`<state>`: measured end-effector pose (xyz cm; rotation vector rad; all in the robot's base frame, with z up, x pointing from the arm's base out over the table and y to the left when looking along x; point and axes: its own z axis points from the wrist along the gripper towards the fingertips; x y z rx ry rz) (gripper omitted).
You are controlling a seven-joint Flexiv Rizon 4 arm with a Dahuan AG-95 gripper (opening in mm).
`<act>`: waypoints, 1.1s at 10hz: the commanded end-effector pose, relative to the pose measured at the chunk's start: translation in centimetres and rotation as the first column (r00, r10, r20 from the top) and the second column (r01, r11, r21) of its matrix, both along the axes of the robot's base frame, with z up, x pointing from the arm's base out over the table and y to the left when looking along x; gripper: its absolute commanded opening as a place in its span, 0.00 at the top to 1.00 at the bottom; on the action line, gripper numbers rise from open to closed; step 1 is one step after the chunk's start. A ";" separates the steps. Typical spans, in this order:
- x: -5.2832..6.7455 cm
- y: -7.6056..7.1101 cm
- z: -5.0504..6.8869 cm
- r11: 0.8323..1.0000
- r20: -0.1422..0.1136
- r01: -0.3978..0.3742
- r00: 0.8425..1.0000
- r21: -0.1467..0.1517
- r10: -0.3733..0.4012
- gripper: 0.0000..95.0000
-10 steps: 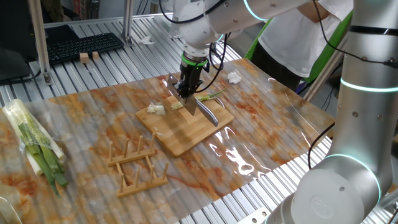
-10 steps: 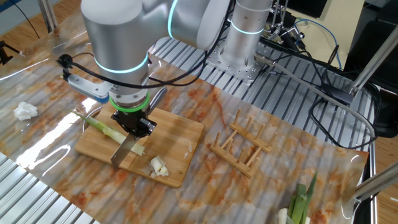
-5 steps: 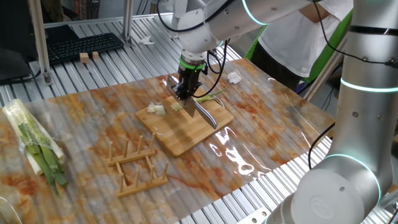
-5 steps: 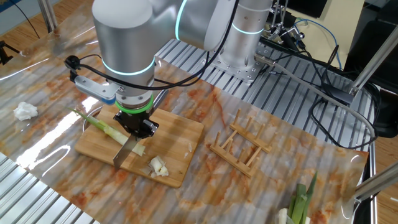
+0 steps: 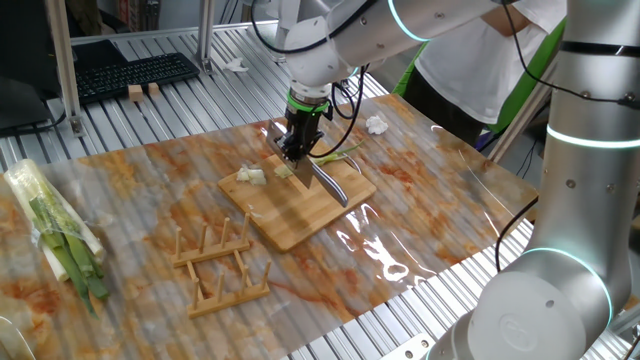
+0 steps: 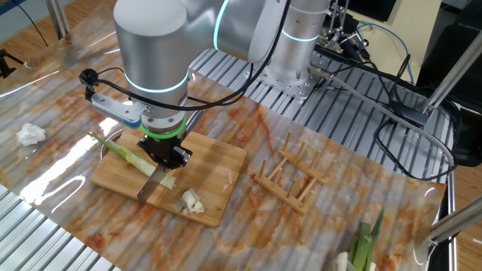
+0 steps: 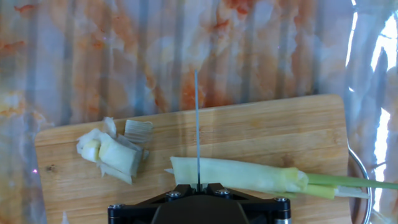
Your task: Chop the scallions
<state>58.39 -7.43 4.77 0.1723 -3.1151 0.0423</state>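
Observation:
The scallion stalk (image 7: 249,176) lies across the wooden board (image 7: 273,127), white end near the blade and green end pointing off the board. It also shows in one fixed view (image 5: 340,153) and the other fixed view (image 6: 124,153). Short pale chunks (image 7: 113,153) lie on the board beside it, and show in both fixed views (image 5: 252,176) (image 6: 193,201). My gripper (image 7: 198,185) is shut on a knife (image 7: 197,124) whose blade stands edge-down over the stalk's white end. The gripper (image 5: 298,150) (image 6: 164,154) hovers just above the board.
A wrapped bundle of long green-and-white stalks (image 5: 55,235) lies at the table's left. A wooden rack (image 5: 215,260) (image 6: 290,177) stands beside the board. Crumpled white tissue (image 5: 376,125) (image 6: 30,134) lies past the stalk's green end. A person stands behind the table.
The gripper and knife have shifted slightly along the stalk toward the cut chunks. Over the last half second almost nothing has moved.

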 end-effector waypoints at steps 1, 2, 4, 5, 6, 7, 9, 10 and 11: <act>0.3 0.1 -2.1 1.000 0.006 0.000 1.000 0.006 0.000 1.00; 0.3 0.1 -2.1 1.000 0.005 0.002 1.000 0.007 -0.002 1.00; 0.3 0.1 -2.1 1.000 0.003 -0.002 1.000 0.005 0.002 1.00; 0.3 0.1 -2.1 1.000 0.001 -0.004 1.000 0.007 0.004 1.00; 0.3 0.1 -2.2 1.000 0.001 -0.006 1.000 0.010 0.006 1.00; 0.3 0.1 -2.2 1.000 0.002 -0.008 1.000 0.009 0.008 1.00; 0.3 0.3 -2.5 1.000 0.008 -0.007 1.000 0.009 0.007 1.00; 0.4 0.4 -2.6 1.000 0.008 -0.007 1.000 0.008 0.007 1.00; 0.4 0.3 -2.6 1.000 0.008 -0.008 1.000 0.007 0.008 1.00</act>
